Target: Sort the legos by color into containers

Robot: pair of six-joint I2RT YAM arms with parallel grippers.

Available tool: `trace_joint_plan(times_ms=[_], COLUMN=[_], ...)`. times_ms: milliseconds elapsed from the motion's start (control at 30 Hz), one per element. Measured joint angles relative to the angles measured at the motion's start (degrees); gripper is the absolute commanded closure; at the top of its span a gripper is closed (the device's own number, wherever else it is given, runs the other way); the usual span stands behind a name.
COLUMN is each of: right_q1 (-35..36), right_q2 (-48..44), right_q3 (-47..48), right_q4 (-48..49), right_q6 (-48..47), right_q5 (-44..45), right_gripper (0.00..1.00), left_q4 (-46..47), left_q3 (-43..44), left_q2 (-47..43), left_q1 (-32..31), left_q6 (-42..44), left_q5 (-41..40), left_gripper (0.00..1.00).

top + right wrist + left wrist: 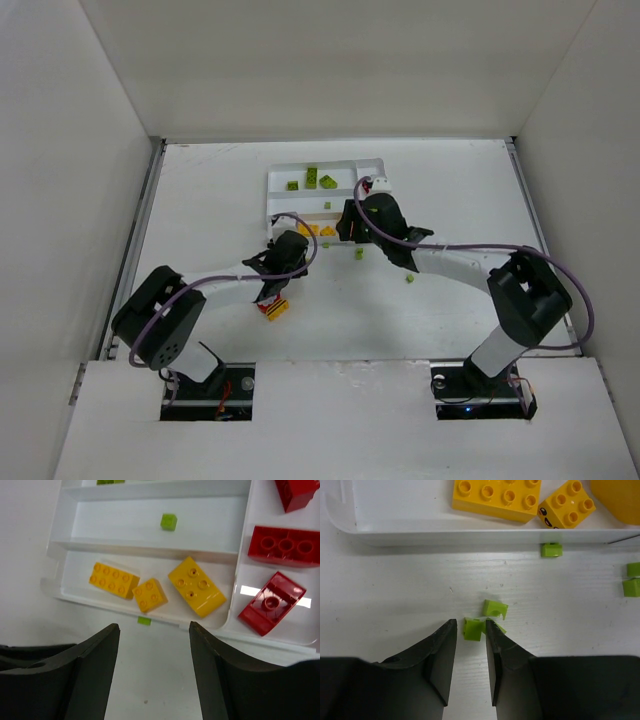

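White tabletop (395, 590) lies under the left gripper (470, 622), its jaws narrow about a tiny lime-green plastic brick (472, 629), grip uncertain. A second green piece (495, 609) just beside could get pinched or flicked away. Right gripper (154, 627) hangs open, empty, over the rim of the flat white plastic tray (145, 551).

**A:** so what's actually sitting on the white table (200, 220)?
**B:** a white tray (271, 200), a couple tiny green bricks (358, 254) loose just beside it, plus a red-and-yellow clump (273, 309) nearer the front
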Motion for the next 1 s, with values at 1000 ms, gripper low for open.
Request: trace_joint_plan(times_ms=[1000], right_q1=[2.32], right_q2=[-2.19], right_q3=[-5.7], right_q4=[3.69], right_q6=[1.46], right_q5=[-0.63], right_gripper=[0.28], left_q4=[2.32], left_q3=[-3.08], left_q2=[-1.2], left_q1=[2.25], left_q6=[0.09], left_q5=[-0.57], left_gripper=[0.78])
